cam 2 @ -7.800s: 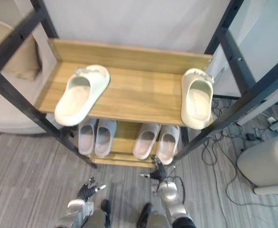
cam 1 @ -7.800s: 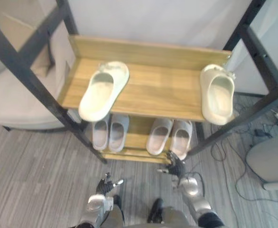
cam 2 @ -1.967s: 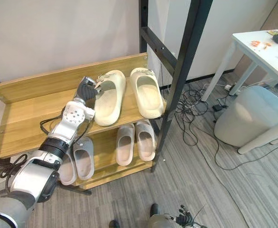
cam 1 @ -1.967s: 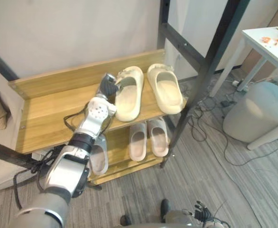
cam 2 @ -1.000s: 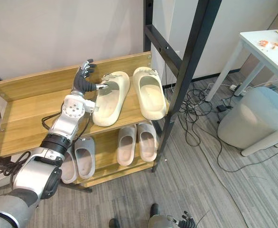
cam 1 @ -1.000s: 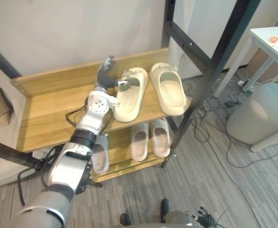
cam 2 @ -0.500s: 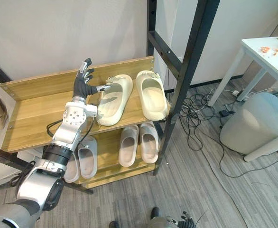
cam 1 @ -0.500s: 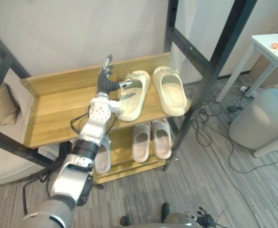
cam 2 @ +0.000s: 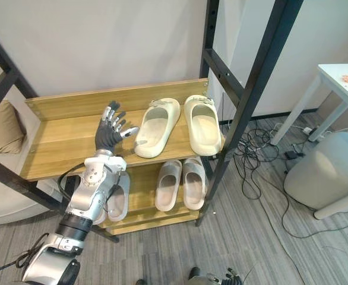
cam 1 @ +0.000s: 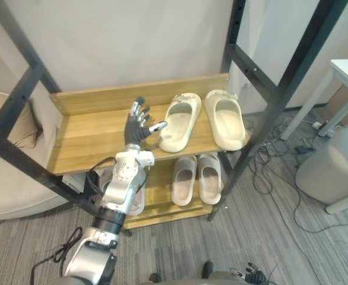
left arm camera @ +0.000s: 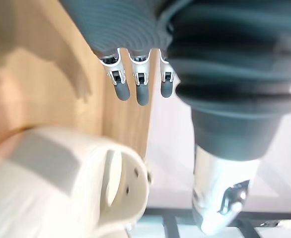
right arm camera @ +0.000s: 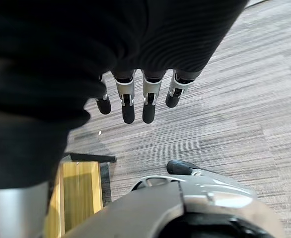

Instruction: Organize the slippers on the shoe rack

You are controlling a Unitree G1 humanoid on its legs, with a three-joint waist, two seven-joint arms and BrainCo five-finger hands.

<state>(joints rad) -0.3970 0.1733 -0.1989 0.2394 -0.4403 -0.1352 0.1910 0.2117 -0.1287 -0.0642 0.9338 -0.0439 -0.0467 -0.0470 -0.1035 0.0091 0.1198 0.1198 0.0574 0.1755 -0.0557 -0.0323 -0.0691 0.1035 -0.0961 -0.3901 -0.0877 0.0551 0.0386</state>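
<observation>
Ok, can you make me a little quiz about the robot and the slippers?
1. True or false: the left hand is gripping a slipper.
2. Where are the cream slippers? A. on the top shelf B. on the grey stool C. on the white table
3. Fill in: the right hand hangs over the ____.

Key: 1. False, its fingers are spread open beside the slipper. 2. A. 3. floor.
</observation>
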